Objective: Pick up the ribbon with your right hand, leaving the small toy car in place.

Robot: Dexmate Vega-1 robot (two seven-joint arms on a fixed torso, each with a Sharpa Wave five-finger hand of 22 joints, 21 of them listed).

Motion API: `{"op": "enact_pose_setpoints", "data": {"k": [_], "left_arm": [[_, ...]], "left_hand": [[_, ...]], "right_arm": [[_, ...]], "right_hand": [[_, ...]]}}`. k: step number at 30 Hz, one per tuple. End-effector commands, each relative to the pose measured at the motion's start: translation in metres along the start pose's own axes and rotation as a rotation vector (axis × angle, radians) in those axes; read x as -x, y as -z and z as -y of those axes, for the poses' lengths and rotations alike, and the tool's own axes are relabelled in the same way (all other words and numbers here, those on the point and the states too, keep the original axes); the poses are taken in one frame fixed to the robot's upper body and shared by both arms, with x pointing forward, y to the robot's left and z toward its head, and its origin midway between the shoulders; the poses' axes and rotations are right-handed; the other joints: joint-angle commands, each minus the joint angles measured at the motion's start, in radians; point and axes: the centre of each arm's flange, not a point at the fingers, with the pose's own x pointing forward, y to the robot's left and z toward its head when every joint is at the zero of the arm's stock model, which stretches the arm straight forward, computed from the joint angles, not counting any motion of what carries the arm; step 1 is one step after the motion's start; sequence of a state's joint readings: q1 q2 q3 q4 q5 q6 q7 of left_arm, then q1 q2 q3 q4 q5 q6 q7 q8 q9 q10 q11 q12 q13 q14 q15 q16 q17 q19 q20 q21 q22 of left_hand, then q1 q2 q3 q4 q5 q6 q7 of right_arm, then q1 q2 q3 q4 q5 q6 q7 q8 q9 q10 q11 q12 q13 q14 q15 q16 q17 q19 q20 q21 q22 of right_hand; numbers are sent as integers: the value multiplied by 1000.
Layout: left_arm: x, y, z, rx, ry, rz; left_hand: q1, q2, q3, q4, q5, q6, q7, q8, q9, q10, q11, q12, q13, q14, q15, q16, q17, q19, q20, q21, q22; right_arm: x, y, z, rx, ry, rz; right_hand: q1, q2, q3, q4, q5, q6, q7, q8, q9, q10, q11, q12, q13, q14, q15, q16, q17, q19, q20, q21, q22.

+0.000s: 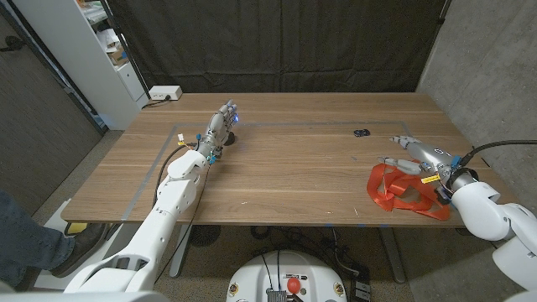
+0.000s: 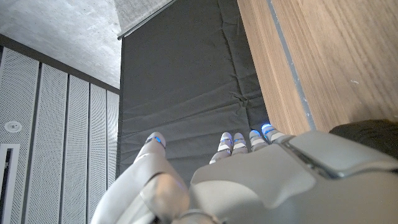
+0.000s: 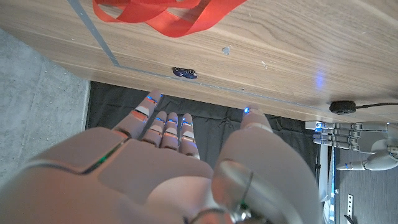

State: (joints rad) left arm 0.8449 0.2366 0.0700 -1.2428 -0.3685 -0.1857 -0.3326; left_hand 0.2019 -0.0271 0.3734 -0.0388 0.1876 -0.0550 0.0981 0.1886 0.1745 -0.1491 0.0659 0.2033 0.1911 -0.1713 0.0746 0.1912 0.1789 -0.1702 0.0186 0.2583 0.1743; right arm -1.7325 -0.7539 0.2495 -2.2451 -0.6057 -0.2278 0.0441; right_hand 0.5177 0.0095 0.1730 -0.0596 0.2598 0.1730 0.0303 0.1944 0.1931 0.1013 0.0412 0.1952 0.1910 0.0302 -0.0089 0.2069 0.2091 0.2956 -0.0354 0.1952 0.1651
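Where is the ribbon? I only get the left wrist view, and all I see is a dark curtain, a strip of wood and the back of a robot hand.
Observer: The red ribbon lies in loose loops on the table, towards its right end on the robot's side, as the head view shows.
Operator: Is a hand holding it?
Observer: No. The right hand is by the ribbon's far edge with its fingers apart and nothing in them.
Operator: And the little car?
Observer: The toy car sits apart from the ribbon, further from the robot.
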Motion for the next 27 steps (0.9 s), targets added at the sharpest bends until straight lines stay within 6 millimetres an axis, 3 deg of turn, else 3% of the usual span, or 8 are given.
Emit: {"op": "enact_pose_setpoints", "data": {"k": [1,27], "left_arm": [[-5,0,-1,-1,3,-2],[-13,2,1,-4,11,-10]], "left_hand": [[3,10,4,-6,0,8,2,4,5,4,-5,7,1,-19,2,0,4,-106,-8,-1,4],[4,15,4,-12,-1,10,2,3,5,2,-5,6,1,-20,1,-1,4,-108,3,-13,4]], "right_arm": [[7,-1,-8,9,-4,-27],[12,-1,-18,49,-52,-50]], "right_hand": [[-1,2,0,-4,7,-7,0,0,2,-5,3,-2,2,3,4,-1,3,3,8,-1,4],[6,-6,-2,-15,13,-23,-6,-3,2,-14,3,-3,3,2,20,-2,1,-1,35,-6,3]]}}
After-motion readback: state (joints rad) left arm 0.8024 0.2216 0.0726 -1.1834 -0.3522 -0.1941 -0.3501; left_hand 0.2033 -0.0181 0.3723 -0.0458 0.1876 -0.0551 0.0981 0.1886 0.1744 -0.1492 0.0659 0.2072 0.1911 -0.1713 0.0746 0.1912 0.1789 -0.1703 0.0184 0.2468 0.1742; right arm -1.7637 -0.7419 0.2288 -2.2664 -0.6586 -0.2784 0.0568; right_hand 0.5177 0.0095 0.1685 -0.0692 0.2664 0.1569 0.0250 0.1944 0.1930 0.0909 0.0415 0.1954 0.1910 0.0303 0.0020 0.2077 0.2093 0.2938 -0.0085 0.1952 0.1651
